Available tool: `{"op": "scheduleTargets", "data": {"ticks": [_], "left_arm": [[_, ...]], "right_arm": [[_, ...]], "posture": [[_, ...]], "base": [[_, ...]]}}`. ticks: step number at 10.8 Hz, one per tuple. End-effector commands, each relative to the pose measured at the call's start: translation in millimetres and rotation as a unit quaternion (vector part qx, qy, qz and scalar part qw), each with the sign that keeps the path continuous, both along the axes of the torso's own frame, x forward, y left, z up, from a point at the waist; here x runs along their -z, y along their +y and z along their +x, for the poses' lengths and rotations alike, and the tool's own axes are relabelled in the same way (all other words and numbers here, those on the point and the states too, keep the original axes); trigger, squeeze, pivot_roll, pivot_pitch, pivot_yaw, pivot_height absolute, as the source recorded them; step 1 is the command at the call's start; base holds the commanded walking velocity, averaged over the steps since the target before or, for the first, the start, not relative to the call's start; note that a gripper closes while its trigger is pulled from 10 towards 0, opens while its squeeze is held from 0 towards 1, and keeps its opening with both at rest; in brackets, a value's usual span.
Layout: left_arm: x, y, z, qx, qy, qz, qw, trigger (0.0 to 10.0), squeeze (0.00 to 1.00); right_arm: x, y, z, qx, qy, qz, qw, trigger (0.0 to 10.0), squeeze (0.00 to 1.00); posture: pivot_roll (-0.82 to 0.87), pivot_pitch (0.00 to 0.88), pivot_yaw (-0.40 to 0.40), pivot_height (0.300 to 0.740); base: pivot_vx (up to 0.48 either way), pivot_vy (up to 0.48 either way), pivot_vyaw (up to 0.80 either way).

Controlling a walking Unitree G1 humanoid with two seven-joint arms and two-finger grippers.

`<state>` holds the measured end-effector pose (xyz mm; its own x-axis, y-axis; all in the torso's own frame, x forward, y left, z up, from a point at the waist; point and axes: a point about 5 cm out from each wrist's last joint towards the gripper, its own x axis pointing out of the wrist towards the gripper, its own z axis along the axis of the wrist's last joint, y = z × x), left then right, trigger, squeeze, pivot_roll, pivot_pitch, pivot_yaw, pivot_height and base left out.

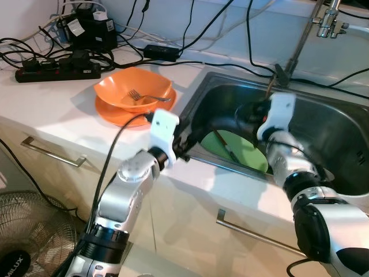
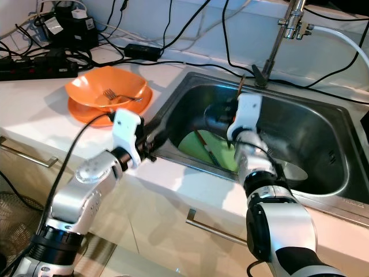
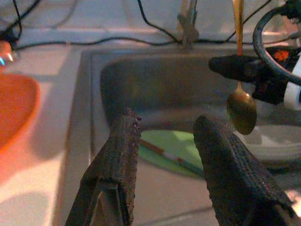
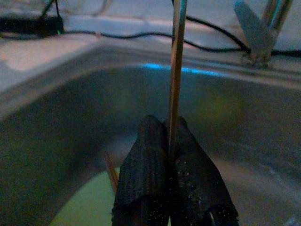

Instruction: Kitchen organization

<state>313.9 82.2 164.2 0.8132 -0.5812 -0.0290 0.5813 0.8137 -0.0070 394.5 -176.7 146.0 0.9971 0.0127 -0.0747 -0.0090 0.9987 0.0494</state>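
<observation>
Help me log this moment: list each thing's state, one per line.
right gripper: shut on the spoon, over the sink.
spoon: upright, bowl down.
left gripper: open, empty, at the sink's edge.
green plate: in the sink, chopsticks on it.
orange bowl: on the counter, fork inside.

A white kitchen desk (image 1: 52, 104) runs beneath a pale wall (image 1: 190, 14), with a stainless-steel sink (image 1: 340, 133) set into its right half and a chrome tap (image 1: 330, 20) rising at the sink's far edge. Black cables (image 1: 190, 57) trail along the desk's back edge, joining a black power strip (image 1: 57, 70) and a charger block (image 1: 89, 29) in the far left corner. Cream cabinet fronts below carry long metal drawer handles (image 1: 53, 153). A floor fan's wire grille (image 1: 29, 231) stands on the floor at the lower left. Patchy light falls across the desk's front edge.
</observation>
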Motion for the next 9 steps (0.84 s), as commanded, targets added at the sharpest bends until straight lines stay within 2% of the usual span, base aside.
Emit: {"op": "scheduleTargets", "data": {"ticks": [1,5,9], "left_arm": [[7.1,-5.6,-3.7,0.011,0.015,0.013,1.000,10.0,0.00],[13.5,-14.2,-15.4,0.049,0.029,0.024,0.998,10.0,0.00],[14.0,-19.5,-19.5,0.067,0.033,0.029,0.997,10.0,0.00]], "right_arm": [[3.4,-1.9,-1.0,0.005,0.009,-0.011,1.000,10.0,0.00],[27.1,10.0,-9.0,-0.016,0.053,-0.027,0.998,10.0,0.00],[45.4,16.2,-17.3,-0.033,0.083,-0.032,0.995,10.0,0.00]], "posture": [[0.28,0.012,-0.043,0.740],[0.30,0.000,-0.050,0.740],[0.31,0.000,-0.046,0.740]], "base": [[0.000,0.000,0.00],[0.000,0.000,0.00],[0.000,0.000,0.00]]}}
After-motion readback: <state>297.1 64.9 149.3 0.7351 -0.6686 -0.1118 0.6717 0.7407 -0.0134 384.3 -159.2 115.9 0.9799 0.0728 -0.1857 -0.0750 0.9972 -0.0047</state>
